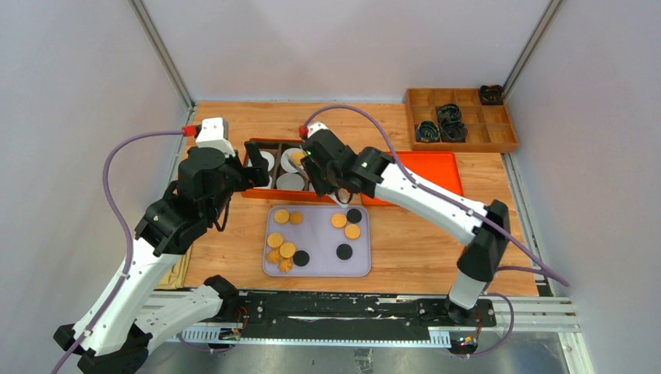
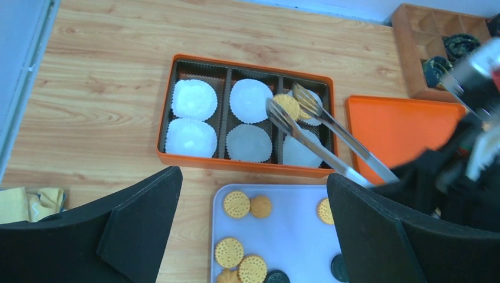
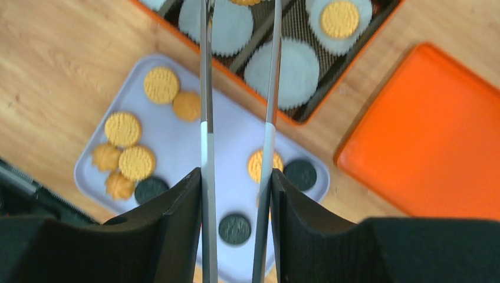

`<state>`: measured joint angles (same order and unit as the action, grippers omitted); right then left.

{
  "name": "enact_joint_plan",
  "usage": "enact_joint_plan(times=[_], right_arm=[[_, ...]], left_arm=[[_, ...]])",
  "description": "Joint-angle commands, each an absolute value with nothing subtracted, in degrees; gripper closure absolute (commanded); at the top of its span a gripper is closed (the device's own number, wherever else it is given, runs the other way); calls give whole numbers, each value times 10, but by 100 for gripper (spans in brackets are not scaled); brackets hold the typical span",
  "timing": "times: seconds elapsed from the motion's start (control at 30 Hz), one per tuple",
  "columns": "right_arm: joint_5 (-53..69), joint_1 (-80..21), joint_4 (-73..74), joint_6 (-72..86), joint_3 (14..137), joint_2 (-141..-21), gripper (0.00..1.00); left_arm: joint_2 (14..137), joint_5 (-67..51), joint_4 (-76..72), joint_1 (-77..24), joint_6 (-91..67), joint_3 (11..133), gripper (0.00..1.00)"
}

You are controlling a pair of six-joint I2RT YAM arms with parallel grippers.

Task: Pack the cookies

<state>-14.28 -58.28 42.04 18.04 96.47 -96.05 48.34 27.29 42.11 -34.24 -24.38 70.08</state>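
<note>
Golden cookie [image 2: 288,105]: apparently pinched in steel tongs [image 2: 318,138] above orange box [image 2: 236,165]. Right gripper [image 3: 236,194]: fingers clamped on tongs. Left gripper [image 2: 253,183]: fingers spread wide, empty.

wood divider box [image 1: 494,118] back-right w/ dark bundles [image 1: 447,123], flat orange tray [image 2: 401,130], yellow cloth [image 2: 26,200] far left

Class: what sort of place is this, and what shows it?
Probably a robot lab test cell: two arms bolted to a rail at a wooden table, plain grey panels around it, cookies laid on a tray.
</note>
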Motion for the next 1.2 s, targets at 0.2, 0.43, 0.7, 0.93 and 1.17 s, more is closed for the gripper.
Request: enact_joint_plan(times=[0.2,0.43,0.7,0.93,1.17], right_arm=[[-89,-523,404,120,1120,-1133,100],[-67,-491,402,116,1152,-1168,100],[-64,-485,402,113,1166,-1190,70],[-59,-484,401,120,1169,-1191,55],[-63,-481,396,117,1174,-1193,50]], left_arm=[[479,316,418,-339,-216,710,0],[475,313,418,-339,-220,702,0],[476,307,418,-339,-222,697,0],[472,298,417,-339,-220,694,0],[467,288,414,-338,-217,690,0]])
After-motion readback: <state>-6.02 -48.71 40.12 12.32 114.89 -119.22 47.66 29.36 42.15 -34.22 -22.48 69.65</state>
